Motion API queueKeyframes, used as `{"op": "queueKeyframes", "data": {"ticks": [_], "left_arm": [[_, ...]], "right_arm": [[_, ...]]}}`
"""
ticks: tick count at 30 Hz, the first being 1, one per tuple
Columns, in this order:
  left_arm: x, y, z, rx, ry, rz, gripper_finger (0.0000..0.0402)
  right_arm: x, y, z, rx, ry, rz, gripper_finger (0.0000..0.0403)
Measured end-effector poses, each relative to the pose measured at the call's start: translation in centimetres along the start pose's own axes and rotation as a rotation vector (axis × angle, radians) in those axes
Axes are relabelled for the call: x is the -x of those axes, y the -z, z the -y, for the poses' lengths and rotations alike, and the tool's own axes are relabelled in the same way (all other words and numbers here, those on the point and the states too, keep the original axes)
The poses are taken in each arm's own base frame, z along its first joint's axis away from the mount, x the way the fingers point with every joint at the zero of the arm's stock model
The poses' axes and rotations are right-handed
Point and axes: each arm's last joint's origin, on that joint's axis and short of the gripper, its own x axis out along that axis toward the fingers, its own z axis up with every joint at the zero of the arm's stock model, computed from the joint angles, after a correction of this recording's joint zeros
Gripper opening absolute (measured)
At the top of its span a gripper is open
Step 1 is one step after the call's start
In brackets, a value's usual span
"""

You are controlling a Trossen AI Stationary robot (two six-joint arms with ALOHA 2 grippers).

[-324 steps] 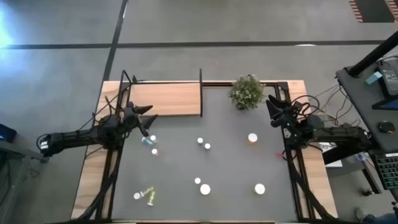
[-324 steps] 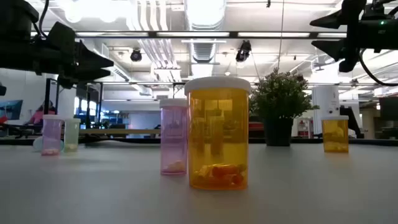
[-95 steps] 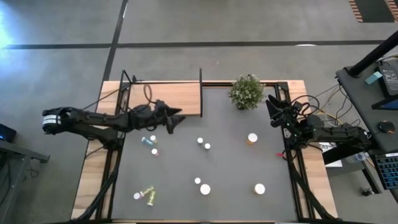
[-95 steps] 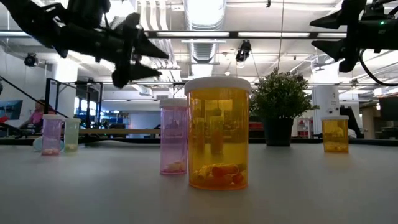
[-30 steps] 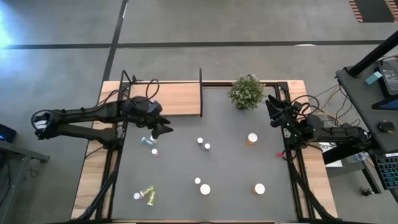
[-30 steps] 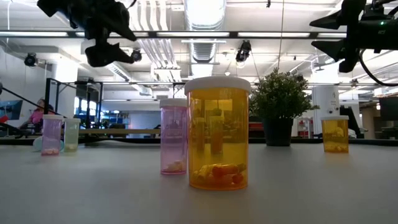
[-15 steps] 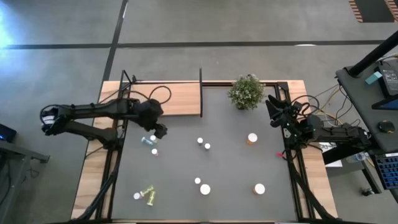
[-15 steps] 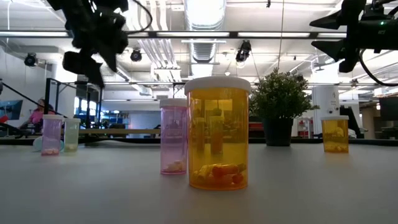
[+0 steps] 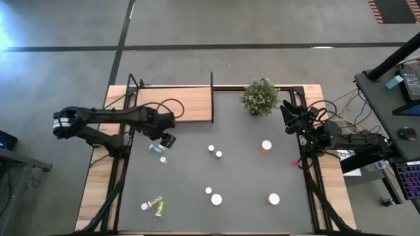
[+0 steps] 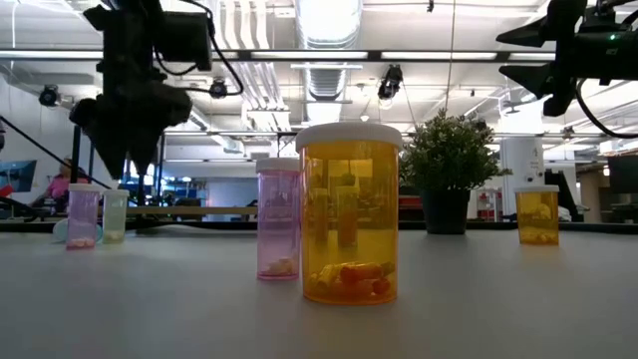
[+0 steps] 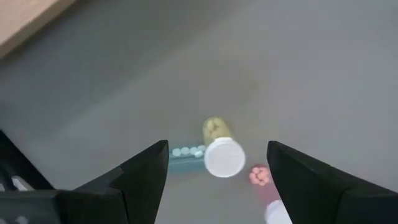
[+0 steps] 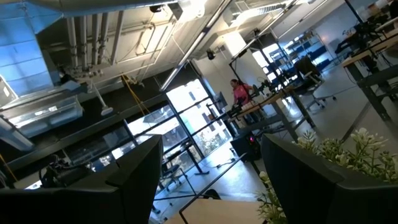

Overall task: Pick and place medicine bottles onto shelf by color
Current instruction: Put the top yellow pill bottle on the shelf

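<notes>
My left gripper (image 9: 167, 139) points down, open and empty, above a small cluster of medicine bottles near the table's left side. In the left wrist view its fingers (image 11: 143, 174) stand wide apart over an upright yellow-green bottle (image 11: 219, 151), a bluish bottle (image 11: 185, 152) lying on its side and a pink bottle (image 11: 260, 177). In the low view the gripper (image 10: 127, 165) hangs above the pink bottle (image 10: 83, 215) and the green bottle (image 10: 115, 215). The light-wood shelf (image 9: 174, 104) lies at the far left. My right gripper (image 9: 289, 118) waits open at the table's right.
More white-capped bottles stand mid-table (image 9: 212, 149), at the near side (image 9: 216, 199) and orange ones at the right (image 9: 266, 145) (image 9: 273, 198). Two more bottles, one a yellow-green one on its side, are at the near left (image 9: 157, 206). A potted plant (image 9: 260, 96) stands at the far edge.
My left gripper has tipped from pointing roughly level to pointing straight down and has come lower over the bottle cluster at the table's left. The bottles have not moved.
</notes>
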Motion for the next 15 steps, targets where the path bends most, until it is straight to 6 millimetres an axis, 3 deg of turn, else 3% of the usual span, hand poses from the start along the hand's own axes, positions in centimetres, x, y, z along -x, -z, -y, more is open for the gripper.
{"op": "queueKeyframes", "data": {"ticks": [15], "left_arm": [[-2.0,0.8,1.2,-0.009,-0.086,-0.036,0.0256]], "right_arm": [[0.0,0.0,0.0,0.0,0.0,0.0,0.026]]}}
